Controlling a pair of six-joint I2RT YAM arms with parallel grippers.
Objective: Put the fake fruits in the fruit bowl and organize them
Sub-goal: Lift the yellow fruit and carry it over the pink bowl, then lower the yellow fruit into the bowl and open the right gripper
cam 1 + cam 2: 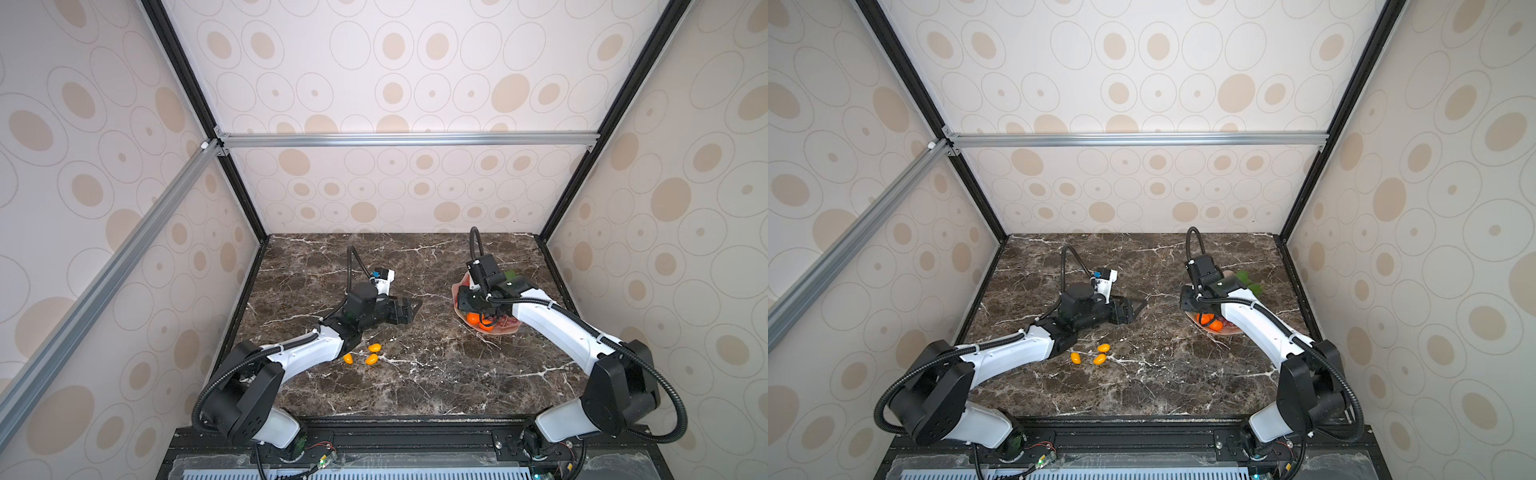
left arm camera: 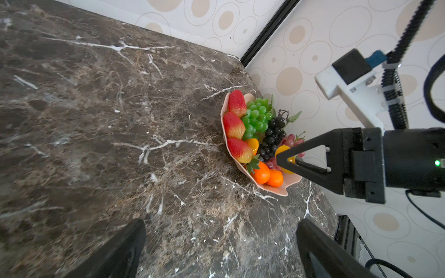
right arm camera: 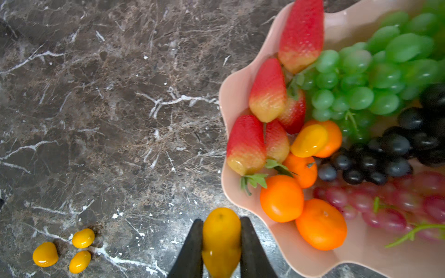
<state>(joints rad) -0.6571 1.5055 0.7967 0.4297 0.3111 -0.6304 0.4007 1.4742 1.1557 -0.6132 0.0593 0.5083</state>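
Note:
The pale pink fruit bowl (image 3: pixel 231 96) stands at the table's right and holds strawberries (image 3: pixel 267 91), green grapes (image 3: pixel 375 79), dark grapes (image 3: pixel 385 151), red grapes (image 3: pixel 397 204) and oranges (image 3: pixel 281 198). My right gripper (image 3: pixel 221 220) is shut on a yellow-orange oval fruit (image 3: pixel 221 235), held above the bowl's rim beside the oranges. The left wrist view shows that fruit (image 2: pixel 283 149) over the bowl (image 2: pixel 272 190). Three more oval fruits (image 1: pixel 371 359) lie on the marble by my left forearm. My left gripper (image 1: pixel 409 309) hovers open and empty at mid-table.
The dark marble table (image 1: pixel 415 386) is boxed in by patterned walls at the back and both sides. The bowl (image 1: pixel 505 330) sits close to the right wall, under my right arm. A black rail (image 1: pixel 415 432) runs along the front edge.

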